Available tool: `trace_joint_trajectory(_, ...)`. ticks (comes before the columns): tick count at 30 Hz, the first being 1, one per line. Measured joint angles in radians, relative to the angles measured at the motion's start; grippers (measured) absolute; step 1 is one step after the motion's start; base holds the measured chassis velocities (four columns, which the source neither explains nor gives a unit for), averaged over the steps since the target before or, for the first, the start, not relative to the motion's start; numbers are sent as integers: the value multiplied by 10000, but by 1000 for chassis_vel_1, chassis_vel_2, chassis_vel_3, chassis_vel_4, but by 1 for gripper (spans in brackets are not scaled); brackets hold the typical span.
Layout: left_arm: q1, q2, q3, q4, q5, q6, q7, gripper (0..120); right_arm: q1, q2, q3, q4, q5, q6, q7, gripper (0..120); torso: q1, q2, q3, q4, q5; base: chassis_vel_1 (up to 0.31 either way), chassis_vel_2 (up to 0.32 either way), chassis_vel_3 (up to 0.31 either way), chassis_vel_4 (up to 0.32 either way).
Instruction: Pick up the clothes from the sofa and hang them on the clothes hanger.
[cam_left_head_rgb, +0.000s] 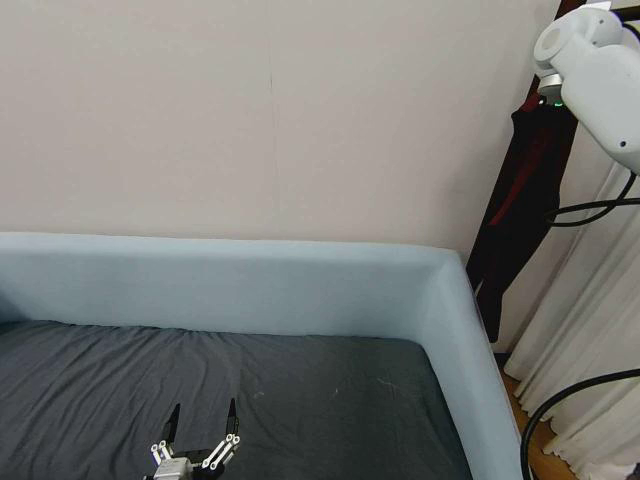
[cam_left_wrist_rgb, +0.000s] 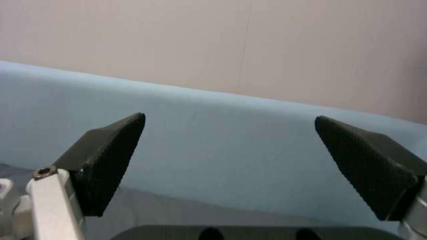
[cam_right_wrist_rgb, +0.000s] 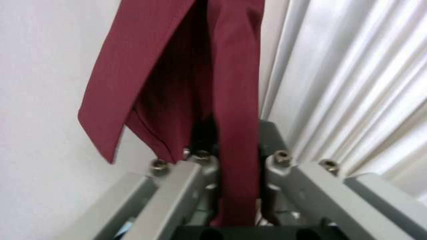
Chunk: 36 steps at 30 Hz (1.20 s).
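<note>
A dark red garment (cam_left_head_rgb: 520, 190) hangs down beside the wall, past the sofa's right end, under my raised right arm (cam_left_head_rgb: 600, 70). In the right wrist view the same red cloth (cam_right_wrist_rgb: 227, 75) runs down between the fingers of my right gripper (cam_right_wrist_rgb: 230, 150), which is starting to open. What the garment's top hangs from is hidden. My left gripper (cam_left_head_rgb: 201, 432) hovers low over the dark grey sofa seat (cam_left_head_rgb: 330, 400), open and holding nothing. In the left wrist view that gripper (cam_left_wrist_rgb: 230, 122) faces the light blue sofa back (cam_left_wrist_rgb: 220, 150), its fingers wide apart.
The light blue sofa back (cam_left_head_rgb: 250, 285) runs along a plain wall, and its right armrest (cam_left_head_rgb: 465, 340) ends near the garment. White curtains (cam_left_head_rgb: 590, 330) hang at the far right. A black cable (cam_left_head_rgb: 560, 400) loops in front of them.
</note>
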Motion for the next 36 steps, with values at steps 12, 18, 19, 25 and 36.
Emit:
trace_joint_trajectory(12,12,-58,9,-8,42,-13,4,100,-191,-671,-147,1737,579,1,299,60,0,0,0,7,-3,0,0,0,0)
trace_joint_trajectory(18,-7,-74,-11,6,105,18,6,100,-35,-2175,-940,4152,428,1,-112,83,0,0,-1,-2,2,0,0,0,0)
trace_joint_trajectory(19,-7,-74,-11,6,105,18,6,100,-35,-2175,-940,4152,428,1,-112,83,0,0,-1,-2,2,0,0,0,0)
trace_joint_trajectory(25,-77,68,-73,44,68,128,9,100,-255,-3757,-806,7389,-84,2,8,100,0,2,0,4,0,0,0,0,0)
trace_joint_trajectory(36,-108,257,-307,28,-175,179,27,100,-2450,-6267,1107,11527,-1080,487,-724,100,0,2,0,8,-2,0,0,0,0)
